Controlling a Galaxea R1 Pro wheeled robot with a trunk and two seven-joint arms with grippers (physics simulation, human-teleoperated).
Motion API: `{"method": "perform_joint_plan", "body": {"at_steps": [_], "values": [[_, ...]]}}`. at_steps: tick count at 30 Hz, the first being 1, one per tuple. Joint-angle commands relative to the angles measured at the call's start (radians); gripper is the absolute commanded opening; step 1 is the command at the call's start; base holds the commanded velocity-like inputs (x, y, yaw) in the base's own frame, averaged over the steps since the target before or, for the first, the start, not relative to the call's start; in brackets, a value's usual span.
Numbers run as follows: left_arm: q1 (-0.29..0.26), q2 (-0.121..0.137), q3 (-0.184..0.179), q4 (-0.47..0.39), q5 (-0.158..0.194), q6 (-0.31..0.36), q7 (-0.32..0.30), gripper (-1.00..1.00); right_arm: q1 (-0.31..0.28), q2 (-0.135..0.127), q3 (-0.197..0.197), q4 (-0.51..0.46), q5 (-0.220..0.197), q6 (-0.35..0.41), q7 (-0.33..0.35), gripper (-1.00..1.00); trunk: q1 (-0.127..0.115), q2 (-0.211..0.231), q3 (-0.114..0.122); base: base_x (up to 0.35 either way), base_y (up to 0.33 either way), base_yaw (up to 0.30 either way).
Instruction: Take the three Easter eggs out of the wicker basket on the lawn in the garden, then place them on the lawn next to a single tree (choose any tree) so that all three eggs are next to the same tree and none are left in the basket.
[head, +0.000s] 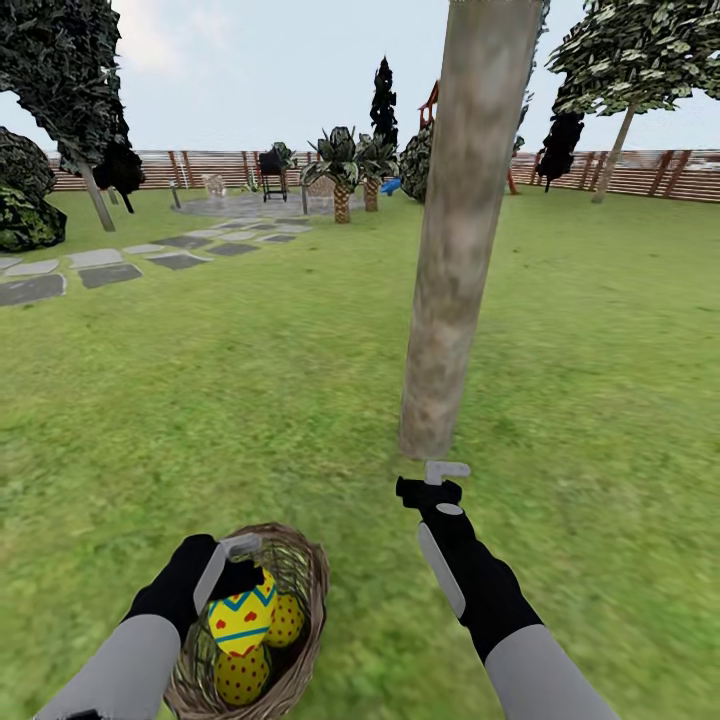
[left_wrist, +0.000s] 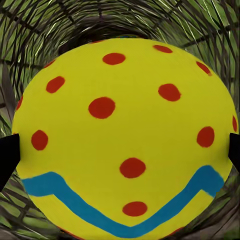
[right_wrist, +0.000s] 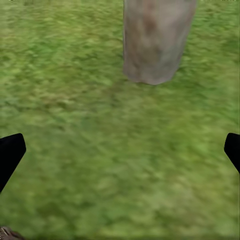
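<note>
A: Where are the eggs sitting?

B: In the round brown woven wicker basket (head: 300, 590) on the mottled green lawn (head: 250, 400), near the foot of the thick pale grey-brown tree trunk (head: 455, 250). The left claw (head: 240, 570) is gripping the yellow red-dotted egg with the blue zigzag band (left_wrist: 125, 140); two more yellow dotted eggs (head: 285, 620) are lying beside it.

A: And the right claw (head: 440, 480)?

B: It is hovering just beside the trunk, spread wide, holding nothing.

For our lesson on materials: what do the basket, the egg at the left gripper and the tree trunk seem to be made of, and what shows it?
Basket: woven wicker, brown, matt; crossing strands with gaps show in the left wrist view.
Egg: smooth, hard-looking shell, probably painted; flat yellow with red dots and a blue zigzag. The actual material is unclear.
Tree trunk: wood with pale grey-brown, mottled, fairly smooth bark.
</note>
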Motion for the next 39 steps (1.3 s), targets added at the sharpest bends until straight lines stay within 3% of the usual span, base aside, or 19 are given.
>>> {"method": "perform_joint_plan", "body": {"at_steps": [1, 20, 39], "values": [[-0.004, -0.001, 0.005, 0.005, 0.001, 0.008, 0.004, -1.0, -0.001, -0.001, 0.003, -0.001, -0.01, 0.003, -0.009, 1.0, -0.004, 0.007, 0.002, 0.0, 0.0, 0.0], [-0.01, -0.002, 0.005, 0.018, 0.001, 0.06, 0.002, -1.0, -0.001, -0.002, 0.003, -0.001, -0.01, 0.003, -0.007, 1.0, -0.077, 0.14, 0.062, 0.0, 0.0, 0.0], [-0.01, -0.003, 0.005, 0.018, 0.001, 0.064, 0.001, -1.0, -0.001, -0.002, 0.003, -0.001, -0.01, 0.003, -0.007, 1.0, -0.15, 0.273, 0.121, 0.0, 0.0, 0.0]]}}
